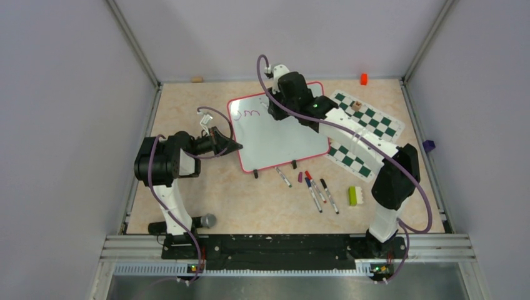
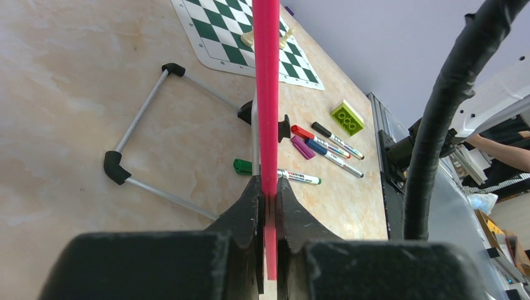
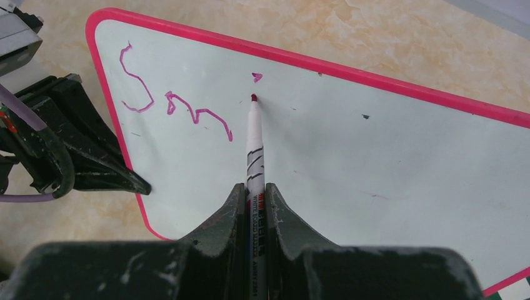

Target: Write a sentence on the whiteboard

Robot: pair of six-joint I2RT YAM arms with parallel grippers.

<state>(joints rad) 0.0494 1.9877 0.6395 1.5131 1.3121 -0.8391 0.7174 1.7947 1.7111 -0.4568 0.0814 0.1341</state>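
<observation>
Top view: whiteboard (image 1: 281,140) sits mid-desk, just left of the chess mat (image 1: 370,123). Left claw (image 1: 235,146) is clenched on the board's left edge. Right claw (image 1: 275,111) is over the board's far part, beside the purple lettering (image 1: 248,113) in the far-left corner. Loose markers (image 1: 315,190) and a green brick (image 1: 354,195) lie on the desk off the board's near-right corner. Orange block (image 1: 363,79) is at the desk's far edge.

Left wrist: jaws pinched tight on the board's red rim, seen edge-on. Wire stand (image 2: 142,112) with black feet lies on the desk to the left of it.

Right wrist: claw clenched on a white marker (image 3: 254,150), which points at the board. Its tip is just below a small purple dot (image 3: 257,77); can't tell if it touches. Lettering reads "Sm", near the left rim where the left claw grips.
</observation>
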